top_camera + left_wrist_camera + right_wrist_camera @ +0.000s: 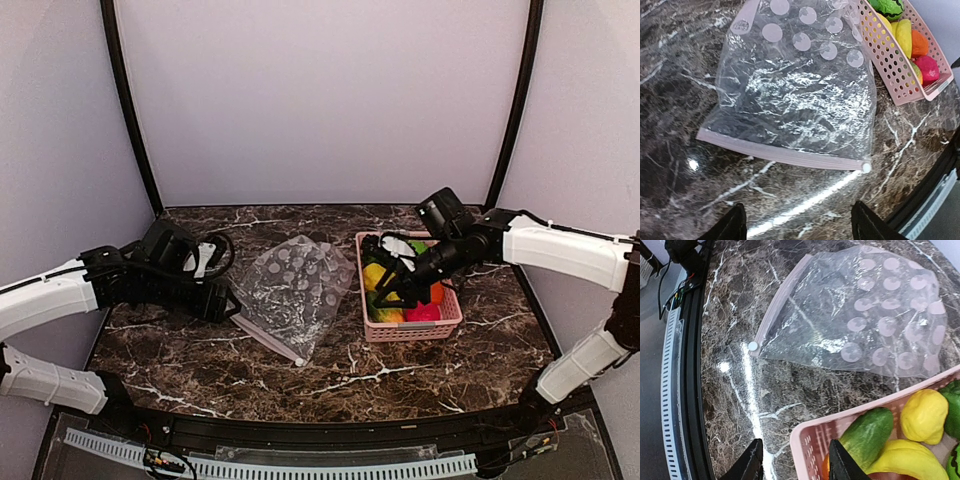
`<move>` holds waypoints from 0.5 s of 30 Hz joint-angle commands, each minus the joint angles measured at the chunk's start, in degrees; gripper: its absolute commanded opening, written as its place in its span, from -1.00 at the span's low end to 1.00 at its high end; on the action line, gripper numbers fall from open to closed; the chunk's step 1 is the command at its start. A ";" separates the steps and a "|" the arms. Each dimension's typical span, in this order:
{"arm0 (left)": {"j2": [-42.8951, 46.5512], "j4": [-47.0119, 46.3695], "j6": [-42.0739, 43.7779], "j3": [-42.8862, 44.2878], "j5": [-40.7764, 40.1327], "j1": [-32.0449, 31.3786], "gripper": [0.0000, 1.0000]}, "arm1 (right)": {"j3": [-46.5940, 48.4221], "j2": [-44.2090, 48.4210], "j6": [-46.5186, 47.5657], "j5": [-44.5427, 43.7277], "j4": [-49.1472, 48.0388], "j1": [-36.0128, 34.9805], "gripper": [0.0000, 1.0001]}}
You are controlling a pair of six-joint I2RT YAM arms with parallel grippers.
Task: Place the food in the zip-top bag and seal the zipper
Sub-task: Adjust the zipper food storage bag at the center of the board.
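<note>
- Find all the food (904, 35) in the basket (890, 75), to the right of the bag (295, 285); see none inside the bag.
- Find the bag lying flat on the table, between the two arms, just beside the basket.
- Read the left gripper (797, 207) as spread wide with nothing between the fingers, hovering just short of the zipper (780, 152).
- Read the right gripper (795, 442) as parted too and pinching nothing, straddling the basket's near corner with one finger outside the wall and the other over the food.
- For the pick, look to the green piece (867, 432) just beside the inner finger, its long axis slanting away from the jaws toward the yellow piece (924, 415); probably calls for a shift deeper into the basket and a turn across that axis.
- For the bag, note the zipper running crosswise ahead of the left jaws, roughly parallel to the gap between them, with the slider (866, 167) at the end nearer the basket.
- Judge the right arm nearer the food and the left nearer the bag's mouth.
- Cannot tell whether the mouth is open or pressed shut.
- Cannot tell from above whether the right fingers touch any food.
- Cut off at the right wrist view's edges: the banana (910, 460) and more green at the right.
</note>
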State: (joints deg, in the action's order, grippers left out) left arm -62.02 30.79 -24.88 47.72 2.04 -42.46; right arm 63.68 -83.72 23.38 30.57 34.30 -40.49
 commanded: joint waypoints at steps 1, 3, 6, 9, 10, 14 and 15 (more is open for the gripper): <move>0.36 3.05 21.85 0.01 -13.36 -0.69 0.31 | -0.79 2.66 -0.46 0.35 -2.82 3.48 -0.14; -0.26 -0.71 29.80 -2.25 -16.98 -0.97 0.24 | -0.90 3.32 -1.08 1.26 -2.99 5.07 -0.14; -1.63 -6.92 38.61 -5.61 -19.41 -1.89 0.20 | -2.56 4.85 -2.22 2.96 -4.30 7.68 -0.14; -2.27 -11.41 43.80 -7.54 -21.25 -4.21 0.15 | -6.88 7.21 -3.03 3.80 -7.53 10.79 -0.15; -2.31 -13.09 45.87 -8.15 -21.36 -5.68 0.10 | -8.31 7.88 -3.33 3.95 -8.85 12.05 -0.16; -3.90 -17.12 53.74 -10.02 -23.60 -12.40 -0.03 | -11.99 10.19 -4.98 5.72 -12.54 18.86 -0.17; -4.60 -18.18 55.35 -10.44 -24.78 -13.71 -0.04 | -12.15 10.62 -5.19 5.93 -12.79 20.45 -0.17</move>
State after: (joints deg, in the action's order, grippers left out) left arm -64.99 19.11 18.50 39.16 -18.06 -50.87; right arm 53.43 -75.37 20.40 34.02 26.74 -25.34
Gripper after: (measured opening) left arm 0.492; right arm 0.417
